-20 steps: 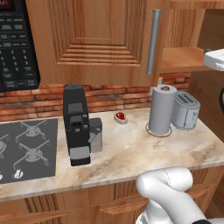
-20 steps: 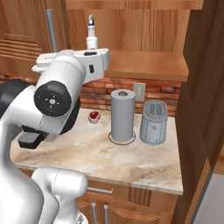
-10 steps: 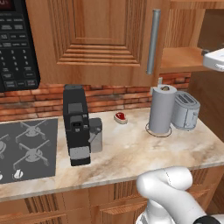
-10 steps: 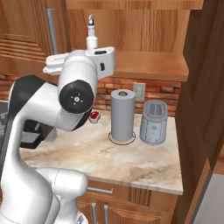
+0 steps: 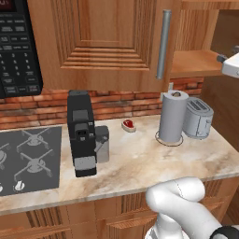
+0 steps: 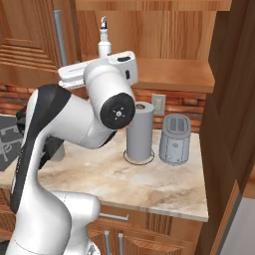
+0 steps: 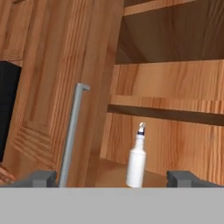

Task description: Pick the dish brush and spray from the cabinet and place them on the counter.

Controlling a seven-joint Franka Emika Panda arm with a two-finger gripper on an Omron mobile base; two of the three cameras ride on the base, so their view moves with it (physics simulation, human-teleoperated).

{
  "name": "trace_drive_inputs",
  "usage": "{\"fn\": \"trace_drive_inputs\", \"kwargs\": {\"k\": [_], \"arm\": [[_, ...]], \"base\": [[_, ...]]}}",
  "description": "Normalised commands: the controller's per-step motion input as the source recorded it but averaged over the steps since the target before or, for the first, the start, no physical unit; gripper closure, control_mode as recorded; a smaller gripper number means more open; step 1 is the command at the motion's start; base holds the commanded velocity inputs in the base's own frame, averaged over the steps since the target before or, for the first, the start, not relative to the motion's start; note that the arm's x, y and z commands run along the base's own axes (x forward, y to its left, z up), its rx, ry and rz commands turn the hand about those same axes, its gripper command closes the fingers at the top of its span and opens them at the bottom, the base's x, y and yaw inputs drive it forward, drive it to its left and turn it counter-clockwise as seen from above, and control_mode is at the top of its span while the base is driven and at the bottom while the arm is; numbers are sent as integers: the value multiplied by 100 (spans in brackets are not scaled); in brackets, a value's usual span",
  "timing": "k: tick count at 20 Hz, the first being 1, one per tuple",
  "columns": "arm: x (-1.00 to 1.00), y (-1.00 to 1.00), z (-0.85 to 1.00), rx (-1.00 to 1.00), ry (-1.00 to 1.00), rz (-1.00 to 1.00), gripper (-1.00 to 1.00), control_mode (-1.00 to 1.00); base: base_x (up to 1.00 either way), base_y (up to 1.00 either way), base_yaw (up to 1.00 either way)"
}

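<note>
Upright, slim white spray (image 7: 136, 163); blue-white nozzle; cabinet (image 7: 183, 105) shelf.

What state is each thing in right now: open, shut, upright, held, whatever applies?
Cabinet: open, its shelf exposed.
Spray: upright on the shelf, not held.
Pincer: open, empty, apart from the spray.
Left door: shut.
Paper towel roll: upright on the counter.
Toaster: upright, slots empty.
</note>
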Motion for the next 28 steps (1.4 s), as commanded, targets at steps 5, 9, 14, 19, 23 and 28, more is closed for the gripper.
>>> {"fn": "trace_drive_inputs", "kwargs": {"k": [5,9,14,19,23,28], "arm": [[5,0,-4,-1,-4,14,-100,-100],[10,0,-3,0,-5,7,-100,-100],[16,10,-1,0,-5,3,-100,-100],[12,23,0,-1,-5,0,-100,-100],[19,19,0,0,-1,0,-100,-100],[33,6,0,0,0,0,-100,-100]], "base": [[0,0,0],[0,0,0],[0,0,0],[0,0,0],[0,0,0],[0,0,0]]}}
